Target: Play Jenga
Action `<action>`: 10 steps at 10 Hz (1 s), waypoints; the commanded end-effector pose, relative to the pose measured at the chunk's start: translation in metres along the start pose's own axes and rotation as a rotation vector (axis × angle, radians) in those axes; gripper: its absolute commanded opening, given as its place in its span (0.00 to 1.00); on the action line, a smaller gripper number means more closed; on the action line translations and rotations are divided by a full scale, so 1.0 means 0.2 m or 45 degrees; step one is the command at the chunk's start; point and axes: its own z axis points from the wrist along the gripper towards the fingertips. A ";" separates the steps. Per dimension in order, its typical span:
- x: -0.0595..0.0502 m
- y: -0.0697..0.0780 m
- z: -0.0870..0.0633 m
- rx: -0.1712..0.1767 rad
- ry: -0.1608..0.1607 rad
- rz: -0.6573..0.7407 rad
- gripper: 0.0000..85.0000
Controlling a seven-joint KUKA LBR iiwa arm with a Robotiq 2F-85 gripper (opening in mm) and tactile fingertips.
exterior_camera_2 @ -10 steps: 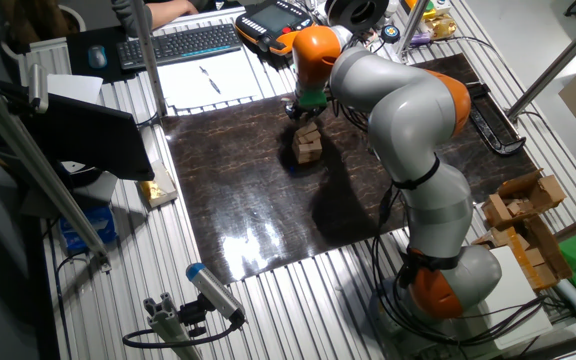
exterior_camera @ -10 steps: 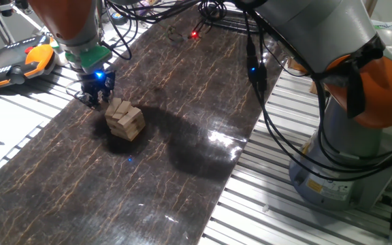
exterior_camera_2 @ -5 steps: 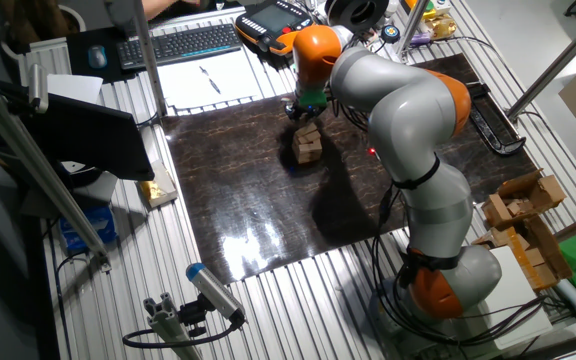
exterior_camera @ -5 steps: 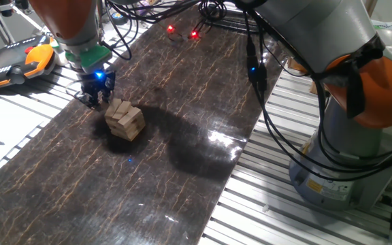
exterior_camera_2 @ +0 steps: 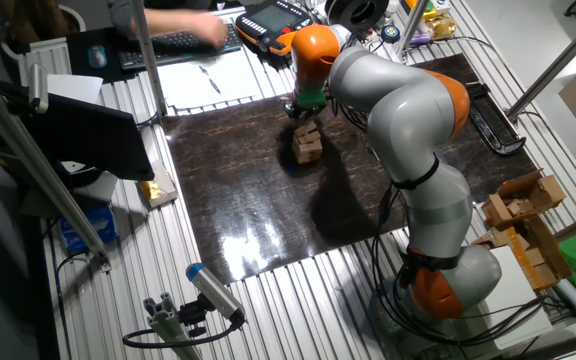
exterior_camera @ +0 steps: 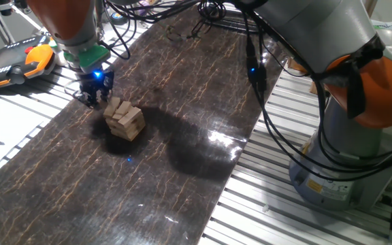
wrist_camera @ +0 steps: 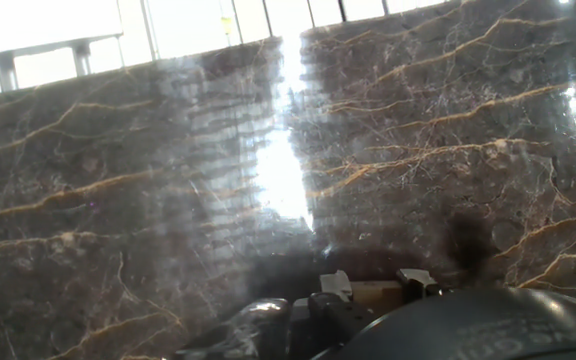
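- Jenga (exterior_camera: pixel 124 118) stack sits on the tabletop (exterior_camera: pixel 182 143) just beside your gripper (exterior_camera: pixel 95 97), on its arm-base side.
- Stack has a gap in its side; a block is already out.
- Gripper most likely holds something; its fingers are partly apart.

The Jenga (exterior_camera: pixel 123 119) is a small stack of pale tan wooden blocks in a few crossed layers, standing on the dark marbled tabletop (exterior_camera: pixel 182 102). Its top blocks sit skewed. It stands near the tabletop's far edge (exterior_camera_2: pixel 306 144).
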 end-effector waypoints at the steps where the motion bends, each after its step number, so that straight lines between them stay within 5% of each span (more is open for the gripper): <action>1: 0.01 0.00 0.00 0.002 0.001 -0.001 0.36; 10: 0.01 0.01 -0.01 0.047 -0.043 0.024 0.36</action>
